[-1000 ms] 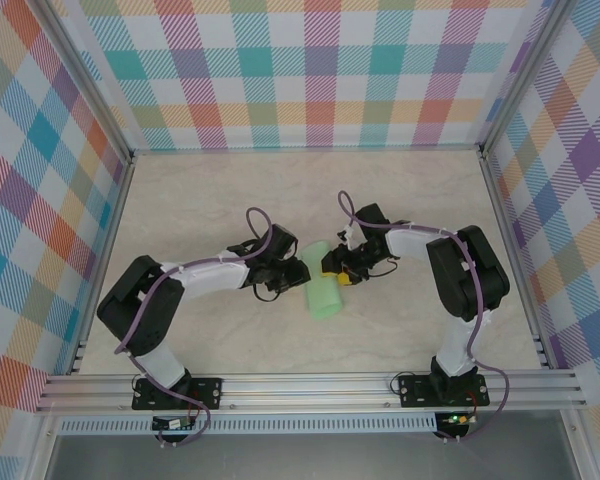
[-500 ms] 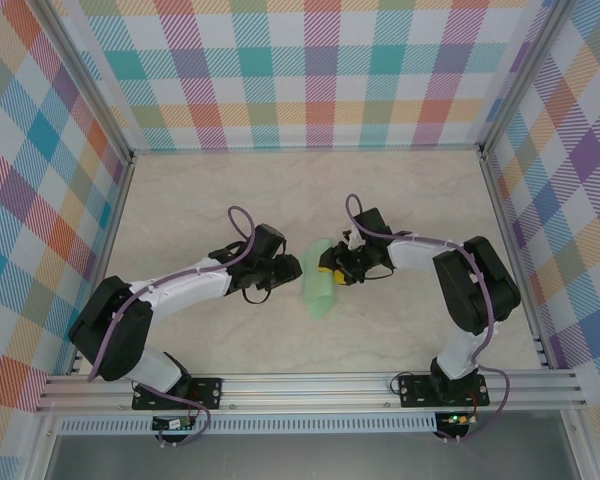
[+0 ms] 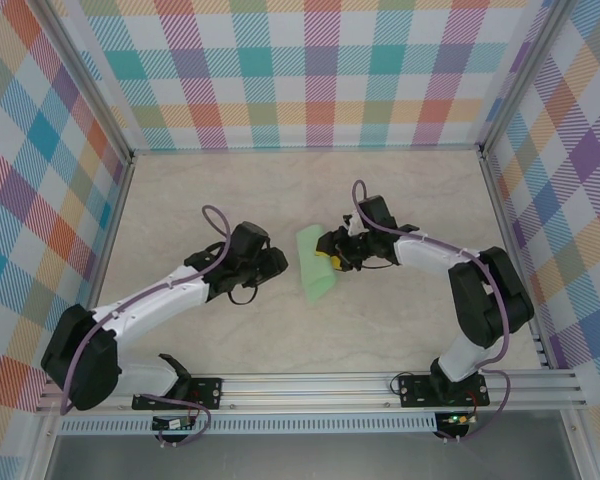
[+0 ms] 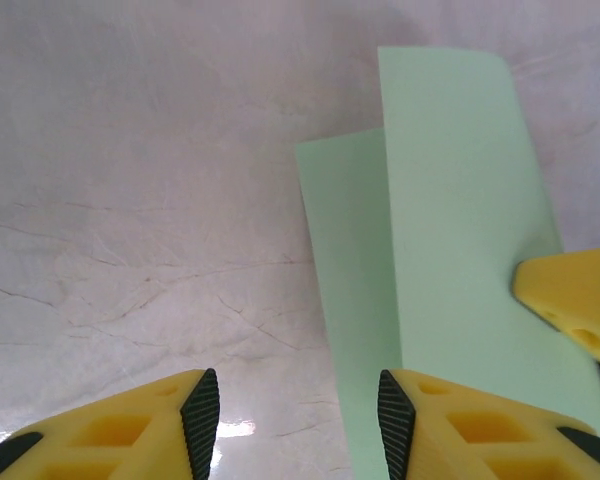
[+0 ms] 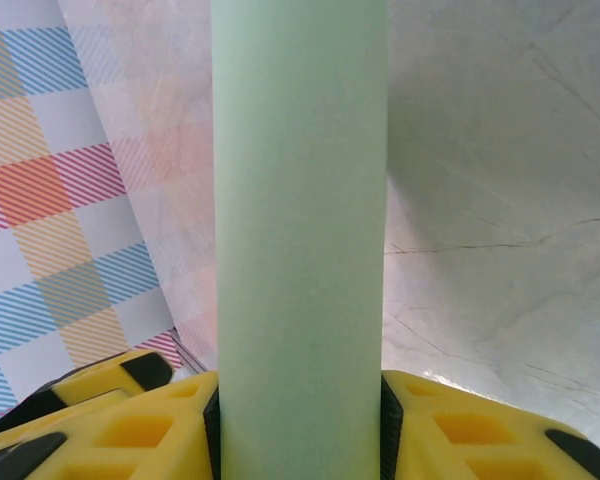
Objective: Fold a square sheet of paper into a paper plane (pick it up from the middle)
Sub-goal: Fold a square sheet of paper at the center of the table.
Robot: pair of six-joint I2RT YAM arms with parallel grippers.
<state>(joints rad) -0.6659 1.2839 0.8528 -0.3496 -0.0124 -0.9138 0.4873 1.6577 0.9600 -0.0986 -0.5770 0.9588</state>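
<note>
The square sheet of paper is pale green and folded into a long narrow band with a pointed near end, held up above the table's middle. My right gripper is shut on its right side. In the right wrist view the band fills the space between both pads and runs straight ahead. My left gripper stands open just left of the sheet, holding nothing. In the left wrist view two overlapping layers of paper lie ahead, and the gap of my left gripper is over bare table and the paper's left edge. The paper plane is the green sheet being folded.
The marbled table top is enclosed by aluminium rails and checked walls on three sides. A yellow finger of the right gripper enters the left wrist view from the right.
My left gripper has opened and drawn back to the left, away from the paper. The right gripper has carried the folded paper slightly left and farther from the bases.
</note>
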